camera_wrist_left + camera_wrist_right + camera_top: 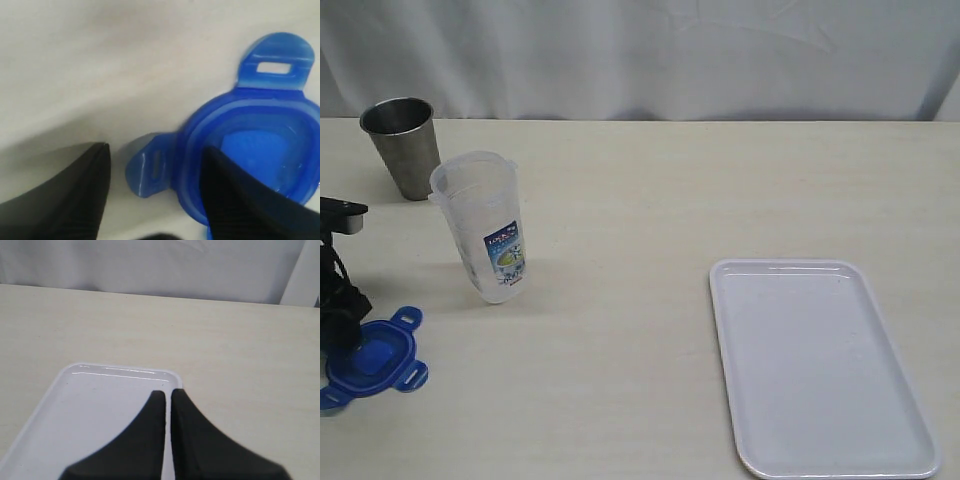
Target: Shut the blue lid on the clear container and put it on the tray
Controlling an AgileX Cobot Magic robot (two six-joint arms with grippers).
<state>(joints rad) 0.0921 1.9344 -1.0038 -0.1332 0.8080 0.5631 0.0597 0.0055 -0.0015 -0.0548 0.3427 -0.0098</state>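
The blue lid (375, 362) lies flat on the table at the front left, hollow side up, flaps spread out. My left gripper (342, 335) is down on it and open. In the left wrist view the left gripper (155, 155) straddles the rim of the blue lid (260, 145): one finger stands inside the lid's hollow, the other on bare table beyond a flap. The clear container (485, 230) stands upright and open-topped behind the lid, apart from it. The white tray (820, 370) lies at the front right. My right gripper (167, 392) is shut and empty on the near side of the tray (90, 410); the exterior view does not show it.
A grey metal cup (402, 145) stands at the back left, close behind the container. A white curtain closes off the far edge of the table. Bare tabletop stretches between the container and the tray.
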